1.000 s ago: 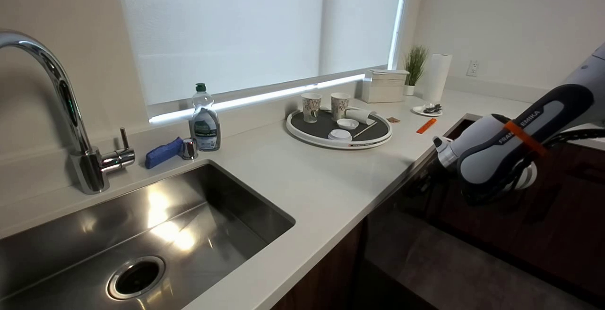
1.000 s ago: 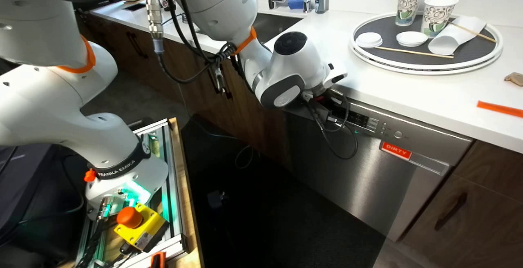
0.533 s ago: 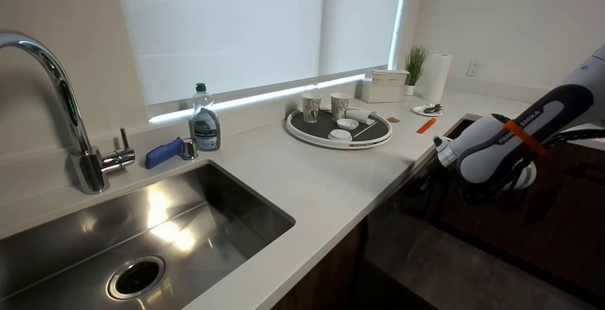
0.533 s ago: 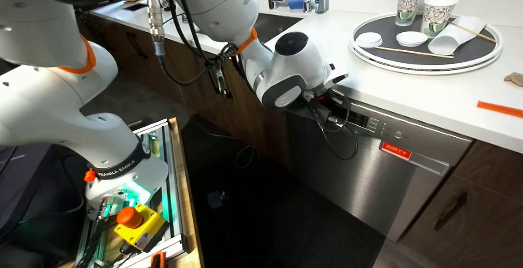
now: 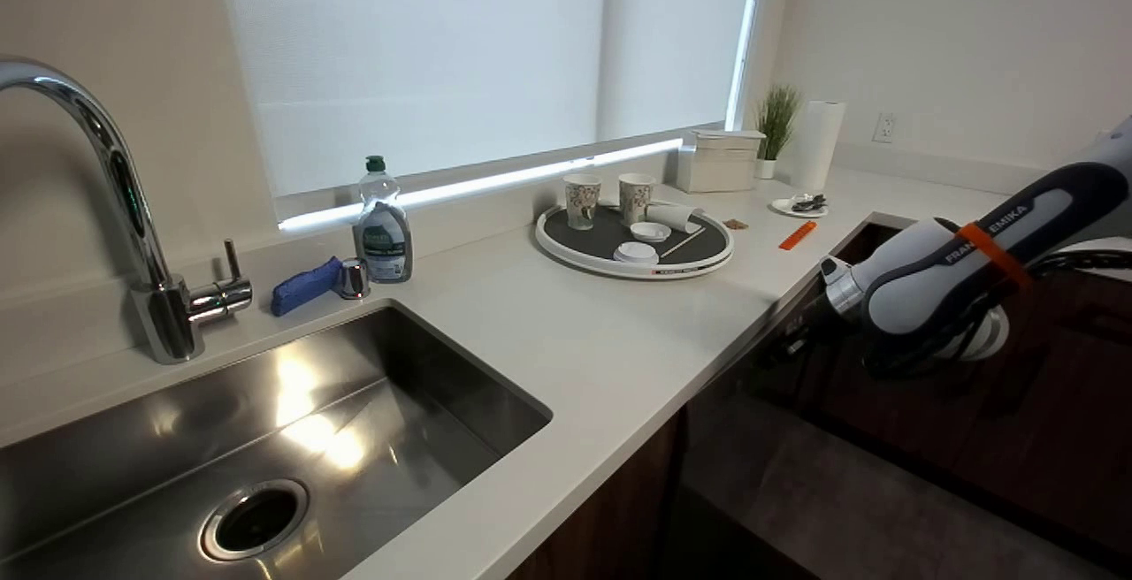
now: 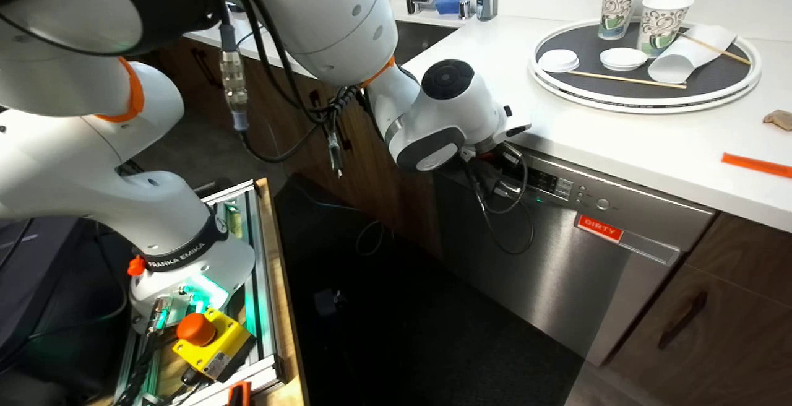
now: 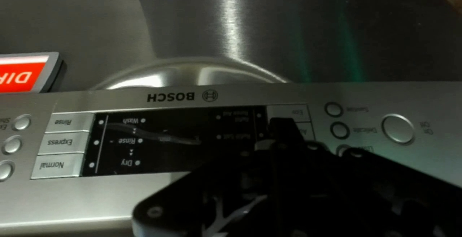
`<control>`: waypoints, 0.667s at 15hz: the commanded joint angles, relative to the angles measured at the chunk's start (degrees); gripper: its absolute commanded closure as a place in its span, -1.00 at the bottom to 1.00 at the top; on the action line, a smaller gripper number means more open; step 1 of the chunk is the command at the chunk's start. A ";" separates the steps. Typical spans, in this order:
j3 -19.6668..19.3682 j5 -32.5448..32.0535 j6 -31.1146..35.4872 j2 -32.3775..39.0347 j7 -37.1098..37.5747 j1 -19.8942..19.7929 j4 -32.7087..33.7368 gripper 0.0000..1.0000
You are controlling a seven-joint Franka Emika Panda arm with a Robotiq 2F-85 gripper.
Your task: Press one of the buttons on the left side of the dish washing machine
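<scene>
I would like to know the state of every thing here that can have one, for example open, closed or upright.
Dish washing machine: door closed.
DIRTY sign: attached to that door.
End effector: appears shut, holding nothing visible.
Eco button: pressed or not, cannot tell.
Soap bottle: upright, capped.
Two patterned cups: both upright.
Window blind: lowered.
Sink drain: appears uncovered.
Wooden cabinet front: closed.
</scene>
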 commanded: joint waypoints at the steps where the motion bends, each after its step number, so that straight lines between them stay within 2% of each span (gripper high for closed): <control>1: 4.66 -2.24 -2.08 3.29 2.37 -2.91 2.68 1.00; 8: 9.93 1.59 -9.36 4.22 1.10 -6.74 4.17 1.00; 10: 10.33 3.17 -10.75 4.19 0.86 -6.87 4.60 1.00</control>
